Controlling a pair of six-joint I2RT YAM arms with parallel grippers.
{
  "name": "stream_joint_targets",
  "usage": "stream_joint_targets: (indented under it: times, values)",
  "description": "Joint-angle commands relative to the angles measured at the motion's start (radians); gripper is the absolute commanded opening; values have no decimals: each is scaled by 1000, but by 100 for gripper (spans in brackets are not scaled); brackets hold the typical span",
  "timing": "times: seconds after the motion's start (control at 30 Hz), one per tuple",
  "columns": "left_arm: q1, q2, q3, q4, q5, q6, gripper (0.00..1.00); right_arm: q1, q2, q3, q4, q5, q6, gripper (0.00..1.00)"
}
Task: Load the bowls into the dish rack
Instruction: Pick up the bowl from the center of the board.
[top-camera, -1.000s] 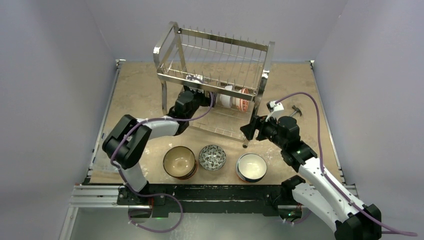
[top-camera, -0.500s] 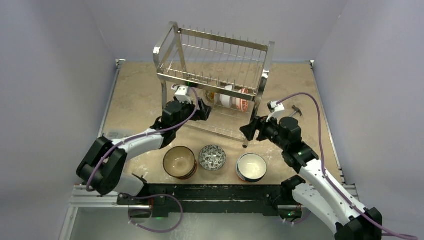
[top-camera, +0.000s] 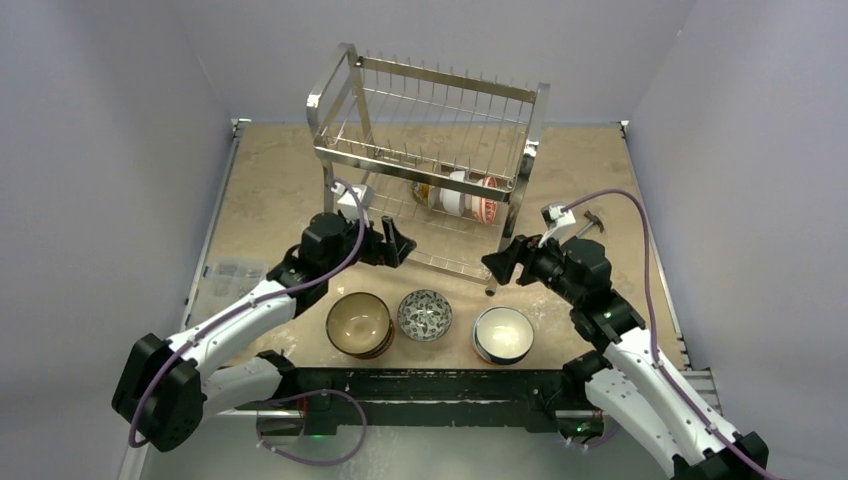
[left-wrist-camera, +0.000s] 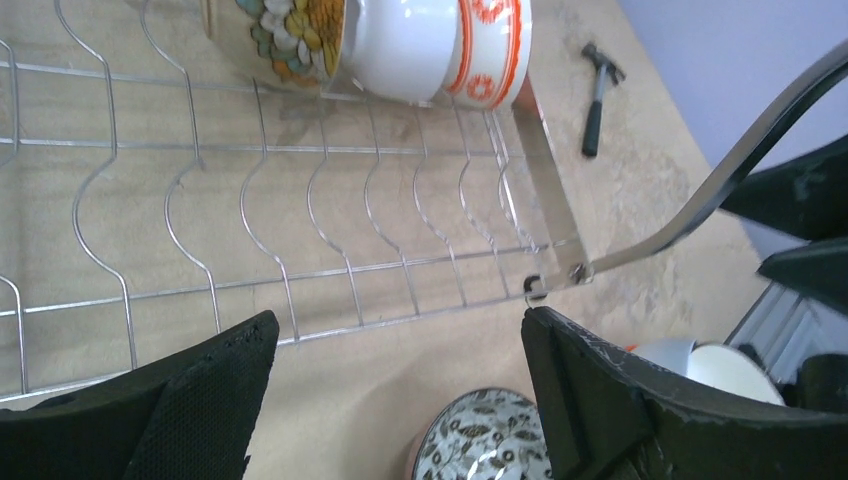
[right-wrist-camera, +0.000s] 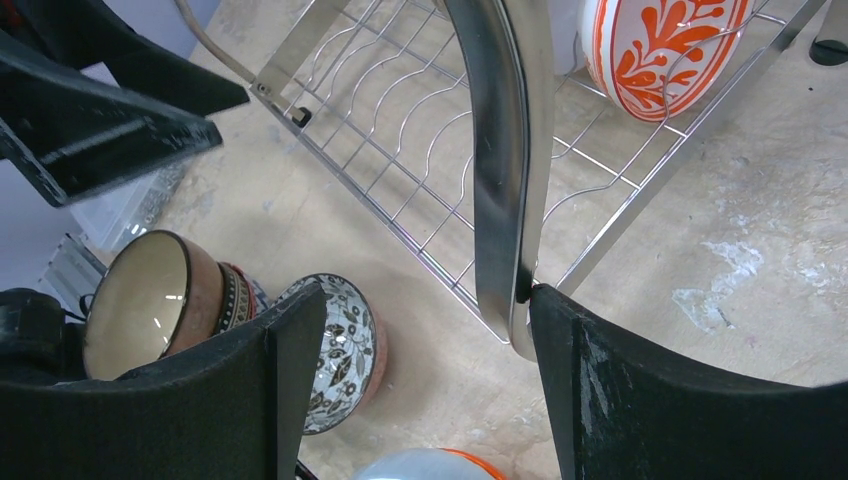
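The chrome dish rack (top-camera: 430, 150) stands at the back centre. Its lower tier holds a floral bowl (left-wrist-camera: 295, 25), a white bowl (left-wrist-camera: 410, 45) and an orange-patterned bowl (right-wrist-camera: 670, 50), all on edge. In front of the rack lie a tan-and-brown bowl stack (top-camera: 358, 323), a black-and-white leaf-patterned bowl (top-camera: 424, 314) and a white bowl (top-camera: 502, 333) with a blue outside on top of an orange-edged one. My left gripper (top-camera: 400, 243) hangs open and empty just outside the rack's front edge, above the patterned bowl (left-wrist-camera: 480, 440). My right gripper (top-camera: 497, 265) is open, one finger against the rack's front right leg (right-wrist-camera: 505, 150).
A small hammer (top-camera: 590, 220) lies on the table right of the rack. A clear plastic box (top-camera: 228, 275) sits at the table's left edge. Grey walls close in the sides and back.
My left arm has drawn back out of the rack's lower tier, toward the near left, gripper still open and empty. The right arm has barely moved.
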Motion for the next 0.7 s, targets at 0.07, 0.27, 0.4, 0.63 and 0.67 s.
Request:
stream_joint_targets:
  times: [0.07, 0.27, 0.4, 0.63, 0.67]
  values:
    - [-1, 51, 84, -243, 144, 143, 89, -4, -32, 10, -7, -42, 24, 77]
    - [-45, 158, 167, -379, 168, 226, 88, -4, -37, 6, -12, -46, 30, 77]
    - [-149, 236, 227, -456, 57, 274, 88, -4, -37, 7, -10, -55, 36, 77]
    - [-237, 389, 288, -508, 7, 308, 78, -3, -43, 7, -14, -59, 38, 77]
    - [-242, 400, 290, -509, 6, 309, 77, -4, -45, 7, -15, -57, 38, 77]
